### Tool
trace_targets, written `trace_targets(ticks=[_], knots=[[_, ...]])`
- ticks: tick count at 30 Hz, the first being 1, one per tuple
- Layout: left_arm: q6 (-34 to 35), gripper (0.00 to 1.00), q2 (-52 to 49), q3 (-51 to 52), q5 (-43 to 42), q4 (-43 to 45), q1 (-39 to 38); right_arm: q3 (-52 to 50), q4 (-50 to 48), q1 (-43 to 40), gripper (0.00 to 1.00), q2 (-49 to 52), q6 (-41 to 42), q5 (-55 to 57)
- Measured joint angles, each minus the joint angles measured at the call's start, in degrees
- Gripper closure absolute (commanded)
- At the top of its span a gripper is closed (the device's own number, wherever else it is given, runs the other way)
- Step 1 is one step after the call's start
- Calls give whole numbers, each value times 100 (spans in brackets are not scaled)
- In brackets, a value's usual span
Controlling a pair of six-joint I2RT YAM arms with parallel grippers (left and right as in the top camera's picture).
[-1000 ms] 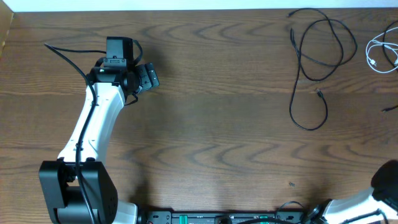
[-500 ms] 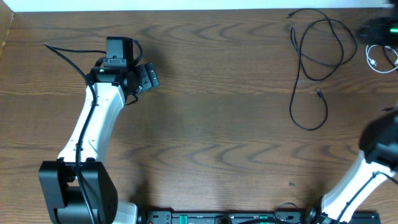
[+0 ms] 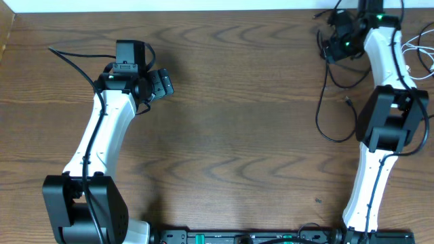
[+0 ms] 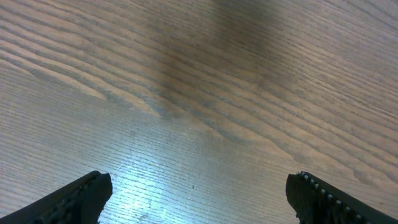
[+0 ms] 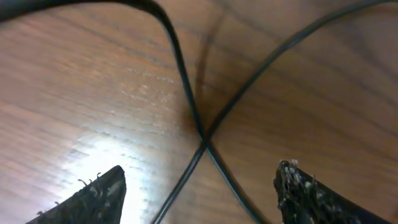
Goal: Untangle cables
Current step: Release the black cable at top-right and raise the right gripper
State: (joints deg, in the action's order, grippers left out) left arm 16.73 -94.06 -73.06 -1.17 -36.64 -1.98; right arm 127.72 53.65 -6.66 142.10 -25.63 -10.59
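Black cables (image 3: 337, 129) lie in loose loops at the table's far right, and a white cable (image 3: 422, 42) shows just beyond my right arm. My right gripper (image 3: 337, 42) hovers over the upper part of the black loops. In the right wrist view the right gripper (image 5: 199, 193) is open, and two black cable strands (image 5: 180, 68) cross on the wood between its fingertips, held by neither. My left gripper (image 3: 163, 83) is far off at the left. It stands wide open (image 4: 199, 205) over bare wood with nothing between its fingers (image 4: 81, 199).
A thick black wire (image 3: 68, 57) loops out from the left gripper and back down along the left arm. The right arm (image 3: 386, 115) stretches up along the right side and covers part of the cables. The table's far edge (image 3: 203, 9) lies close behind both grippers.
The right arm has swung from the near right corner up to the far right and now sits over the black cables. Its jaws have gone from shut to open. The left arm has not moved.
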Motion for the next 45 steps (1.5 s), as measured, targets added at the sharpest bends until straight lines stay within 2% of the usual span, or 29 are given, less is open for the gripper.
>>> trace_targets(ticks=[3, 9, 12, 22, 24, 27, 29, 39, 45], knots=[[0, 5, 0, 0, 0, -2, 0, 0, -149, 33, 32, 140, 9, 66], [0, 5, 0, 0, -2, -4, 0, 0, -417, 109, 49, 254, 94, 144], [0, 5, 0, 0, 0, -2, 0, 0, -468, 157, 54, 295, 219, 149], [0, 5, 0, 0, 0, -2, 0, 0, -494, 179, 64, 498, 468, 280], [0, 5, 0, 0, 0, -4, 0, 0, -476, 181, 69, 498, 503, 332], [0, 5, 0, 0, 0, -2, 0, 22, -304, 195, 85, 498, 575, 501], [0, 5, 0, 0, 0, -2, 0, 59, -184, 199, 99, 498, 673, 715], [0, 5, 0, 0, 0, -2, 0, 79, 127, 83, 99, 525, 1696, 3191], [0, 5, 0, 0, 0, -2, 0, 79, 522, -505, 99, 514, 2026, 3762]])
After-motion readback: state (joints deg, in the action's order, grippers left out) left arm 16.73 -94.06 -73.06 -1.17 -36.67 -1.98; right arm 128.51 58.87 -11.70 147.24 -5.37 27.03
